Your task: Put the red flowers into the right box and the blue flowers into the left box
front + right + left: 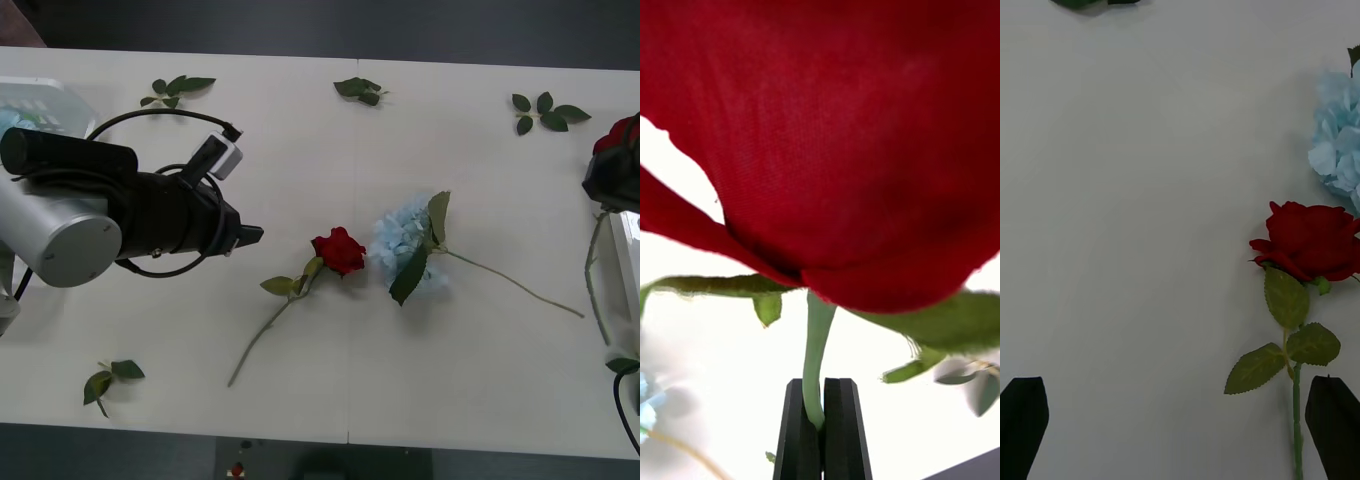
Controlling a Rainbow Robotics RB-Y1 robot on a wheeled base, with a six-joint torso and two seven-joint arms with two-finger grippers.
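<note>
A red rose point(338, 250) lies mid-table, its stem point(262, 335) running toward the front edge. In the left wrist view this rose point(1311, 240) sits just ahead of one black finger point(1334, 424). A pale-blue hydrangea point(405, 245) point(1341, 150) lies right beside it. My left gripper point(250, 236) point(1178, 427) hovers left of the rose, open and holding nothing. At the far right, my right gripper point(610, 180) point(822, 427) is shut on the green stem of another red rose point(618, 132) point(835, 135), above the right box point(630, 270). The left box point(40, 105) is at the back left.
Loose green leaf sprigs lie at the back left point(175, 88), back middle point(360, 90), back right point(545, 110) and front left point(110, 378). A long green stem point(595, 280) hangs beside the right box. The table's front edge is close below the lying rose's stem.
</note>
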